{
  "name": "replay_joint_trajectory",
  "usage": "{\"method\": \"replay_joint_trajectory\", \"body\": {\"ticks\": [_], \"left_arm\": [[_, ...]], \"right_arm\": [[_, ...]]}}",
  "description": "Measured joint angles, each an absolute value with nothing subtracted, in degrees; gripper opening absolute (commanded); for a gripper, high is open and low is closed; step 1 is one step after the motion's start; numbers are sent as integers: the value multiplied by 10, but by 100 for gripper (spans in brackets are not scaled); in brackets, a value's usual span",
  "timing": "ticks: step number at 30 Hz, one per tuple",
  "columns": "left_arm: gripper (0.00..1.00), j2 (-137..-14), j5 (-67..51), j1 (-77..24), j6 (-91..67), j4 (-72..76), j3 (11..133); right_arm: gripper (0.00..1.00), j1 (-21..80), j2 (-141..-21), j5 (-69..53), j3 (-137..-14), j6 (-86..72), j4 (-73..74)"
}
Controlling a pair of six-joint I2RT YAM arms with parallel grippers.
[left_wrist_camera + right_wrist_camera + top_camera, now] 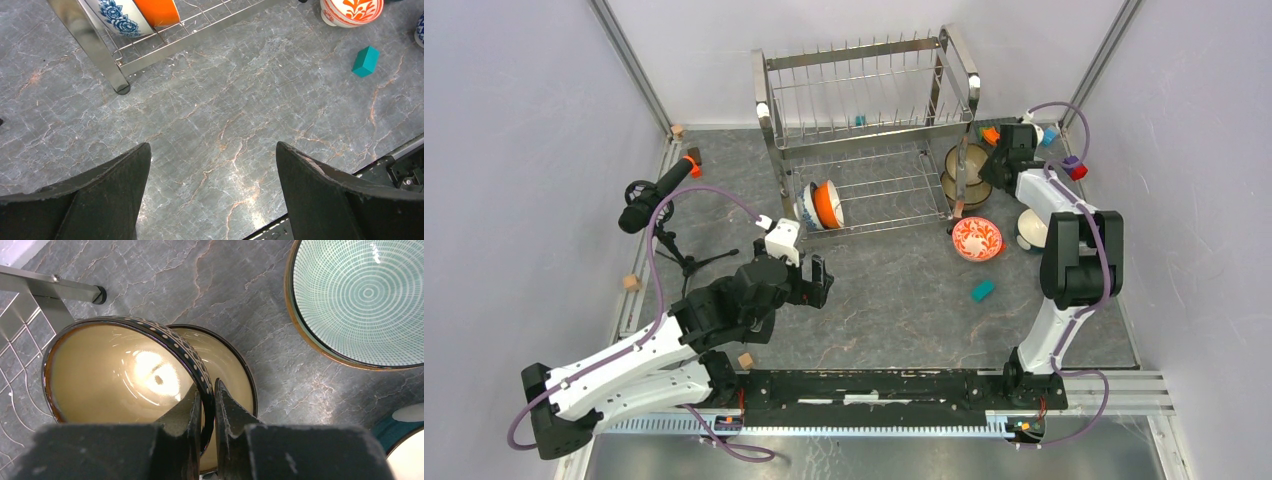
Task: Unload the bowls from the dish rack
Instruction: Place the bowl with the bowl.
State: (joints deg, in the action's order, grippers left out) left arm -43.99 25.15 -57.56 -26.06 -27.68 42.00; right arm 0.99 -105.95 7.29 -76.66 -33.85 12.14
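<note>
- Brown-gold bowl (115, 375), pinched at its dotted rim by the right gripper (207, 390), hangs over a matching bowl (232, 365) just beside the dish rack (45, 287).
- Looks like stacking: next, lower it squarely, then release.
- Left gripper (212, 146) hovers spread and empty near the racked blue-and-white bowl (117, 17) and orange bowl (157, 10).

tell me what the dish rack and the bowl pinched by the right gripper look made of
The dish rack looks like satin steel wire and tube, with a soft, dull sheen. The brown-gold bowl in the right gripper is probably glazed ceramic, given the glossy glare inside and the thick dark dotted rim.
</note>
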Motion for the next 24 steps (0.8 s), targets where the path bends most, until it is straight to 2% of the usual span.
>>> {"method": "replay_joint_trajectory", "body": {"ticks": [9, 24], "left_arm": [[100, -441, 252, -576, -261, -277, 420], [100, -449, 253, -576, -261, -277, 420]], "right_arm": [[0, 10, -1077, 65, -767, -337, 128], [21, 10, -1087, 49, -767, -329, 146]]}}
